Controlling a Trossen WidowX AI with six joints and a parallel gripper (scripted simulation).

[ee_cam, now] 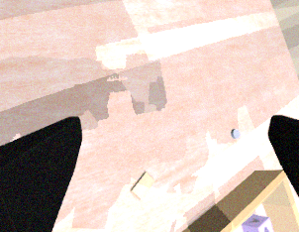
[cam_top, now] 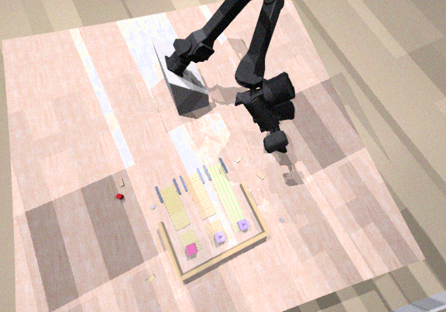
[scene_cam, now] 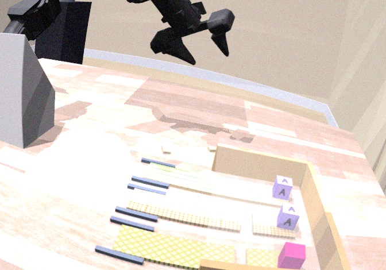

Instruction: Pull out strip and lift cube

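Observation:
A green-striped strip [cam_top: 227, 194] [scene_cam: 184, 177] runs in one piece, with a violet cube marked A [cam_top: 243, 224] [scene_cam: 282, 188] on its far end. An orange-checked strip [cam_top: 201, 196] [scene_cam: 184, 215] has a gap before its short end piece [scene_cam: 270, 230], which carries another violet A cube [cam_top: 220, 237] [scene_cam: 287, 218]. A yellow lattice strip [cam_top: 174, 206] [scene_cam: 174, 246] is also split; a magenta cube [cam_top: 191, 249] [scene_cam: 291, 254] stands on its short piece. My gripper [scene_cam: 211, 59] [ee_cam: 177, 126] is open and empty, high above the table, off to the green strip's side.
A tan wall [cam_top: 223, 255] [scene_cam: 260, 155] [ee_cam: 238, 190] encloses the cube ends on three sides. Low blue rails [cam_top: 223, 165] [scene_cam: 150, 182] flank the strips' near ends. Small tan chips [cam_top: 261, 175] [ee_cam: 143, 184], a red piece [cam_top: 119, 196] and blue-grey bits [cam_top: 281, 220] [ee_cam: 235, 133] lie around.

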